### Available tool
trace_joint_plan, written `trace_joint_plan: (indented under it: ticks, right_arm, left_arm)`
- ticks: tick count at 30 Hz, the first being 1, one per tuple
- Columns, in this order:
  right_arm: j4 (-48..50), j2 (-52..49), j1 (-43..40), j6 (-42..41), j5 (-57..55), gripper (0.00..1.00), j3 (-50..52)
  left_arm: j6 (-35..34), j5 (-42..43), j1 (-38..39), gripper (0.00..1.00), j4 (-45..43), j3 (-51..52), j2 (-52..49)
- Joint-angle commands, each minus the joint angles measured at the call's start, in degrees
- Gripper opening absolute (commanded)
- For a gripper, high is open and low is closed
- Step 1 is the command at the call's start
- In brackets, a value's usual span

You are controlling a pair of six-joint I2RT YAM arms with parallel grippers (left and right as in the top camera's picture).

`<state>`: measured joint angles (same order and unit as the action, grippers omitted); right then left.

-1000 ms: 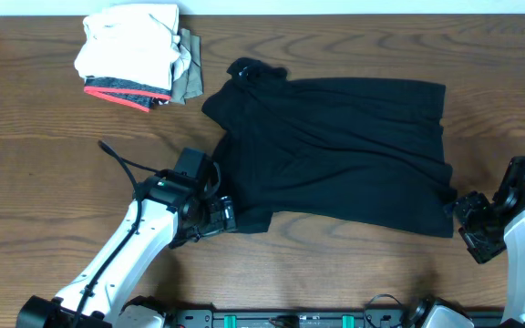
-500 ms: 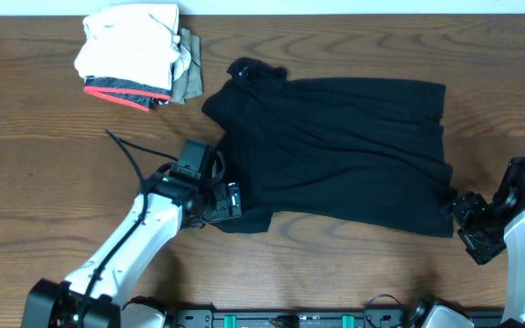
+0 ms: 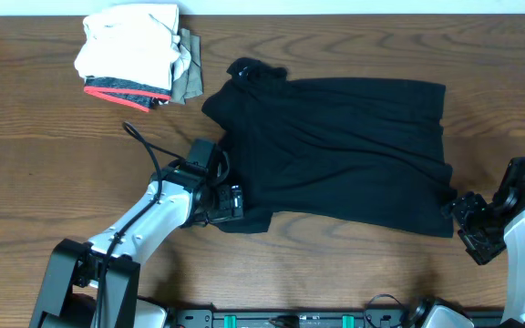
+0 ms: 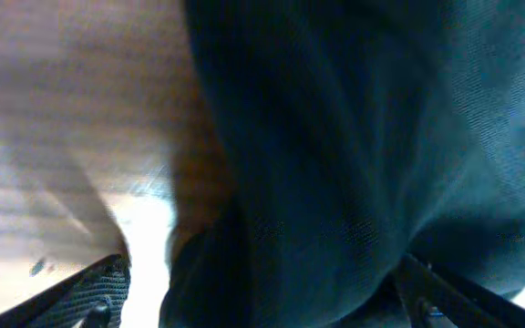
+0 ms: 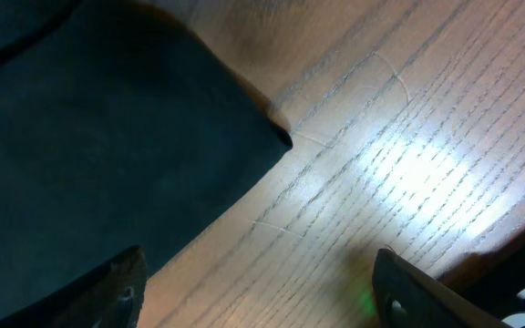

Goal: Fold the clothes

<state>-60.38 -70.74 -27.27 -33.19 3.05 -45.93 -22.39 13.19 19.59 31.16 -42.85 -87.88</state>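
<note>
Well, the left gripper [image 3: 231,202] gapes wide, the black shirt [image 3: 335,155] bunched at its hem between the fingers; it should sink lower before pinching, I think. The right gripper [image 3: 456,206], also open, has the shirt's corner just ahead of its fingers.

the left claw [image 3: 232,202] has slid up and to the right across the tabletop [image 3: 25,182], still overlapping the black shirt's [image 3: 335,146] lower left corner; its black cable [image 3: 146,148] has swung along with it.
</note>
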Motion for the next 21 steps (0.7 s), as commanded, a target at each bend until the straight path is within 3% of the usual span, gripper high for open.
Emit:
trace_joint_plan:
  ticks: [1, 10, 18, 21]
  right_arm:
    - [-0.1, 0.5, -0.3, 1.2, 0.2, 0.77, -0.9]
    - [-0.1, 0.5, -0.3, 2.0, 0.2, 0.77, -0.9]
    - [-0.1, 0.5, -0.3, 2.0, 0.5, 0.78, -0.9]
    - [-0.1, 0.5, -0.3, 2.0, 0.4, 0.78, -0.9]
  left_arm:
    - [0.8, 2.3, -0.3, 0.87, -0.7, -0.3, -0.2]
    - [0.7, 4.0, -0.3, 0.39, 1.8, -0.3, -0.2]
    - [-4.8, 4.3, -0.3, 0.37, 13.8, -1.5, 0.1]
    - [-5.4, 4.4, -0.3, 0.26, 17.5, -2.1, 0.2]
